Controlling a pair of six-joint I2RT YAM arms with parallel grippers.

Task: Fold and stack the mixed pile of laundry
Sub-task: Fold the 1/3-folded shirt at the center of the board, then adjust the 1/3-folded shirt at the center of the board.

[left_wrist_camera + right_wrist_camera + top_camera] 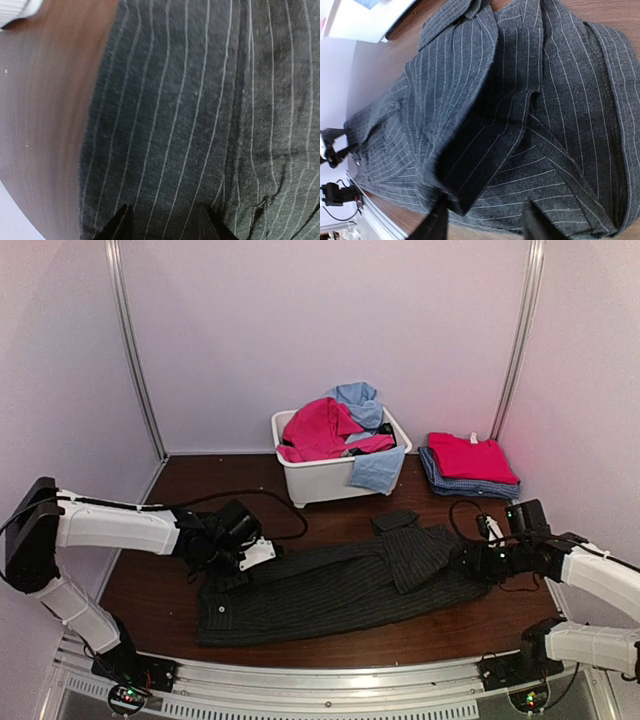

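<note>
the black pinstriped garment (330, 590) lay flat across the table (150, 590), ready for folding, with the left gripper (165, 227) and right gripper (487, 222) over opposite ends, both about half open and holding nothing

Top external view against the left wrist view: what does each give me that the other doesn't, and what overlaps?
Only top external: the whole white tub holding a pink-red garment and a light blue garment, the folded stack at the right, the right hand, and the whole outline of the black pinstriped garment.
Only left wrist: the weave up close.
Both: the left hand over the pinstriped cloth lying on the brown table.
</note>
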